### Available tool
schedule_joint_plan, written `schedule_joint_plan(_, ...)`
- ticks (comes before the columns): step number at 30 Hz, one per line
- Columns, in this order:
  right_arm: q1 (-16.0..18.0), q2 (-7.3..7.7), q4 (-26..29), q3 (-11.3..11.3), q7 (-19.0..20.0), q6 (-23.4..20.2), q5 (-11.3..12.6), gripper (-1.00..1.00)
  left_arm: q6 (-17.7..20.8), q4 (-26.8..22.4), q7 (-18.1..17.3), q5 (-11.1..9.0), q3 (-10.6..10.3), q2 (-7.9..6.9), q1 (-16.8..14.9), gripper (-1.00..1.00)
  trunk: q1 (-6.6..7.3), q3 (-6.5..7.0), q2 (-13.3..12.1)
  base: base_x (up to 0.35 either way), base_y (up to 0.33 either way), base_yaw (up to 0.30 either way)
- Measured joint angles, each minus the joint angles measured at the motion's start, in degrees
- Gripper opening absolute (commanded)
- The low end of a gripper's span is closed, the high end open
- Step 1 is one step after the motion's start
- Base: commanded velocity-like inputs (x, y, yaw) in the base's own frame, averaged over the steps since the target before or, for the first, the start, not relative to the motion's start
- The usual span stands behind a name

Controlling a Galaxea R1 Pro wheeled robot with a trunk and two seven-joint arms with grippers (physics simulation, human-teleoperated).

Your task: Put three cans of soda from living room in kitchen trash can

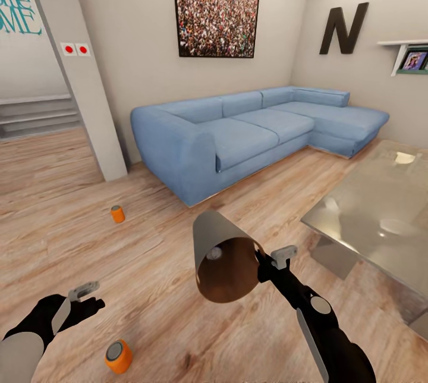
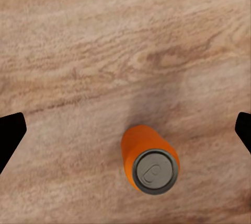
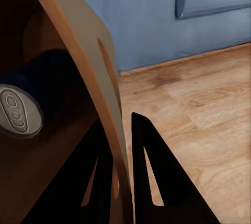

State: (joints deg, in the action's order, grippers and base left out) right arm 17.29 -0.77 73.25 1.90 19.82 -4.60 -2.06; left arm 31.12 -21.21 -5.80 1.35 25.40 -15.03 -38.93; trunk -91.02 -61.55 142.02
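Head view: your right gripper (image 1: pixel 263 268) clamps the trash can (image 1: pixel 220 255) rim; your left gripper (image 1: pixel 80 305), jaws apart, hovers over an orange can (image 2: pixel 150 159) on the floor (image 1: pixel 148 264).

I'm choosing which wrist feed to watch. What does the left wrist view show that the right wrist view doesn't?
Left wrist view alone: an upright orange can on the floor, between the open left end effector's fingertips, not gripped. Right wrist view alone: the right end effector clamped on the trash can's wall, a dark blue can lying inside it, and the blue sofa beyond. Shared: the light wood floor and black fingers.
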Motion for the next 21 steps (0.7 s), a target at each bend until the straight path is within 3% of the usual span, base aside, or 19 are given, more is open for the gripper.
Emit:
schedule_joint_plan(3, 0.0, 0.0, 0.0, 0.0, 0.0, 0.0, 0.0, -1.0, 0.0, 0.0, 0.0, -0.1, 0.0, 0.0, 0.0, 1.0, -0.66, -0.54, 1.2, -0.004, 0.003, 0.0)
schedule_joint_plan(17, 0.0, 0.0, -0.1, 0.1, 0.0, 0.0, 0.0, -1.0, -0.1, -0.1, 0.3, 0.1, -0.1, 0.08, 0.0, 1.0, -1.03, -3.64, 1.4, 0.0, 0.0, 0.0)
schedule_joint_plan(21, 0.0, 0.0, -0.1, 1.2, 0.1, 0.0, 0.1, -1.0, -0.2, -0.2, 0.2, 0.1, -0.3, 0.15, 0.2, 1.0, -1.02, -3.64, 1.4, 0.0, 0.0, 0.0)
